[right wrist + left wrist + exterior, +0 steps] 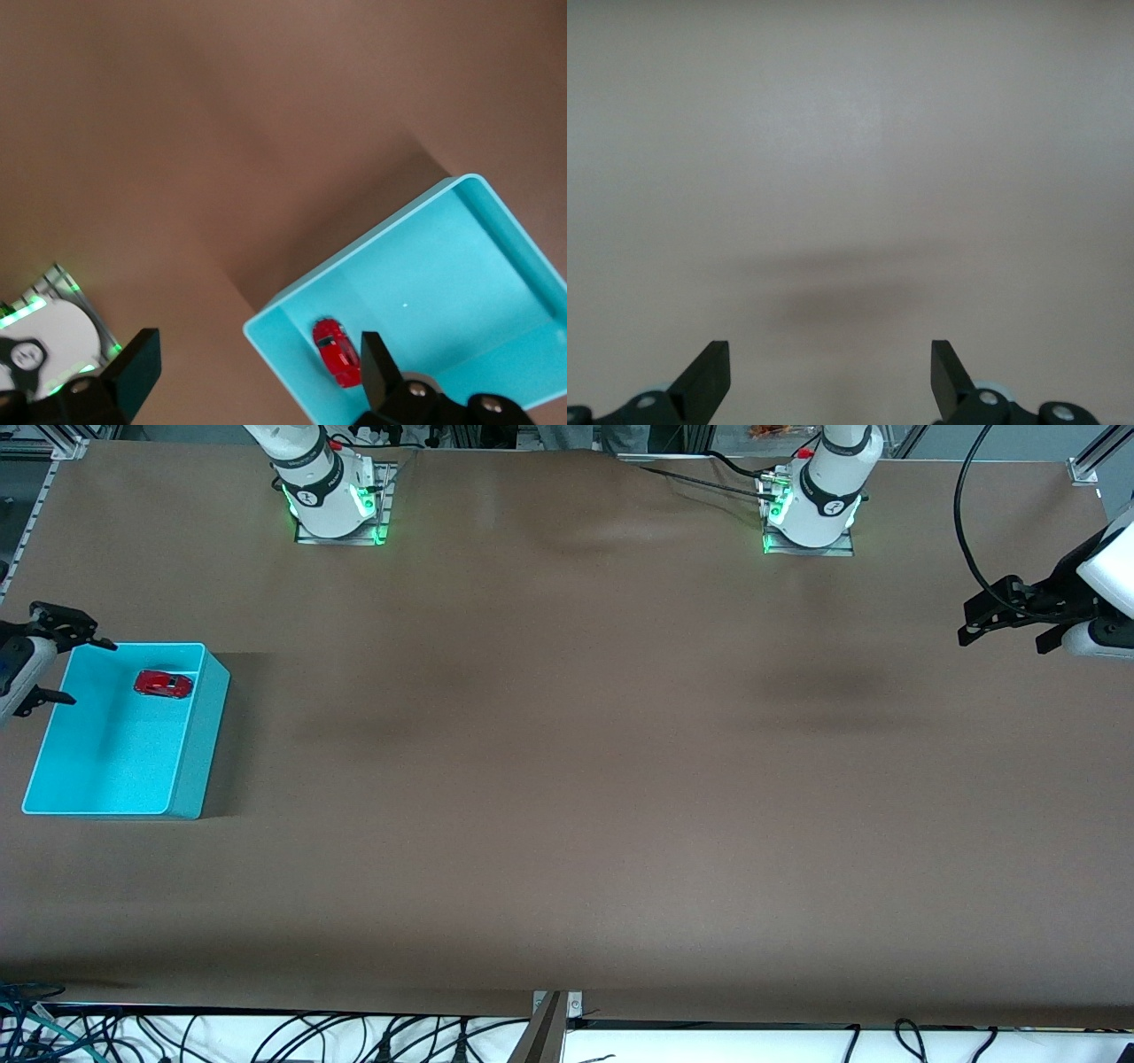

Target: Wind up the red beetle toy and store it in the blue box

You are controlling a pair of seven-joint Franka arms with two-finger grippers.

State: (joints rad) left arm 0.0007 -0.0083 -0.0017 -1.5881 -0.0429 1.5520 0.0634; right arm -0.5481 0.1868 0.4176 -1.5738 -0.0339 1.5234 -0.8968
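The red beetle toy (163, 684) lies on the floor of the blue box (190, 760), in the corner farthest from the front camera. The box stands at the right arm's end of the table. My right gripper (64, 669) is open and empty, up in the air over the box's outer edge. In the right wrist view the toy (337, 351) shows in the box (416, 266) between the open fingers (135, 367). My left gripper (1005, 622) is open and empty, raised over the left arm's end of the table; its wrist view shows only bare table between its fingers (709, 376).
The brown table (567, 779) spreads wide between the two arm bases (337, 514), (811, 522). Cables hang along the table's edge nearest the front camera. The right arm's base plate shows in the right wrist view (49, 323).
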